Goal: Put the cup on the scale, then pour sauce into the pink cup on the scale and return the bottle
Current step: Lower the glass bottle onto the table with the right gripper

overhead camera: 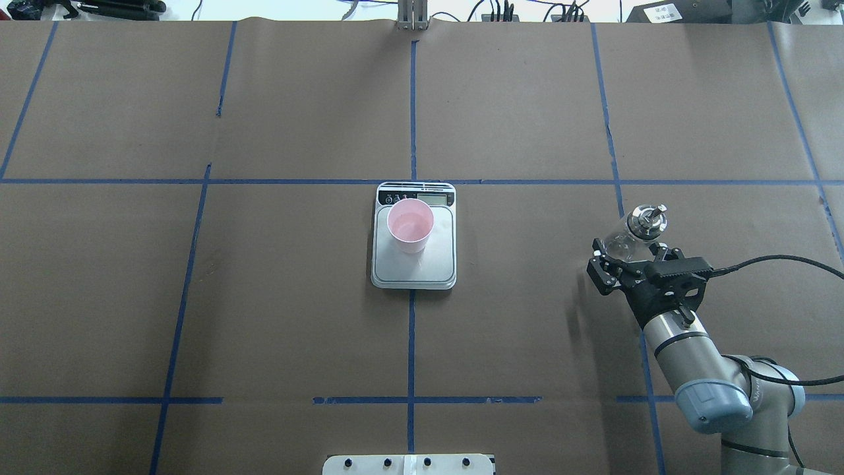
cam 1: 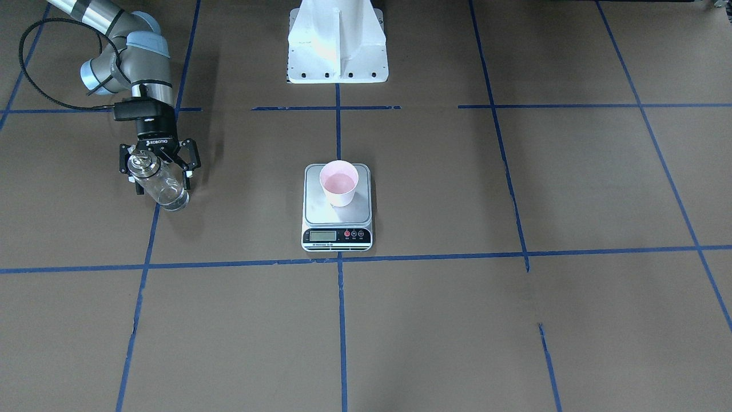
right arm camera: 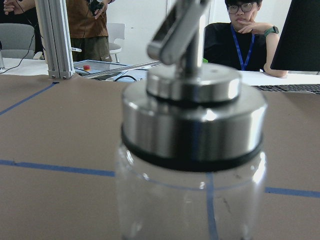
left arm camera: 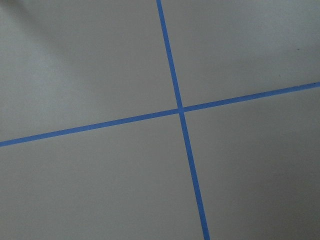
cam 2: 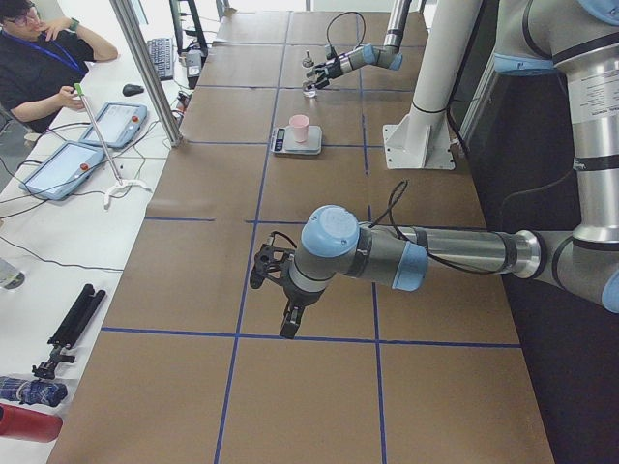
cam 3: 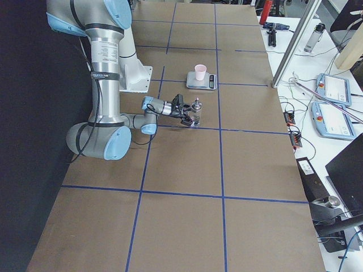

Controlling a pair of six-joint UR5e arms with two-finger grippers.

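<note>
The pink cup (cam 1: 338, 182) stands upright on the far part of the scale's steel plate (cam 1: 320, 213), at the table's middle; both also show in the overhead view, the cup (overhead camera: 410, 226) on the scale (overhead camera: 389, 270). My right gripper (cam 1: 161, 182) reaches in level and is open around the clear glass bottle (cam 1: 164, 191), which is upright with its base at or just above the table, far to the scale's right in the overhead view (overhead camera: 643, 221). The metal cap fills the right wrist view (right arm camera: 192, 107). My left gripper (cam 2: 273, 290) hovers over bare table; it is open.
The robot's white base (cam 1: 337, 43) stands behind the scale. Brown paper with blue tape lines (left arm camera: 180, 110) covers the table. One operator sits and others stand beside the table, with tablets and cables on a side bench (cam 2: 92, 145).
</note>
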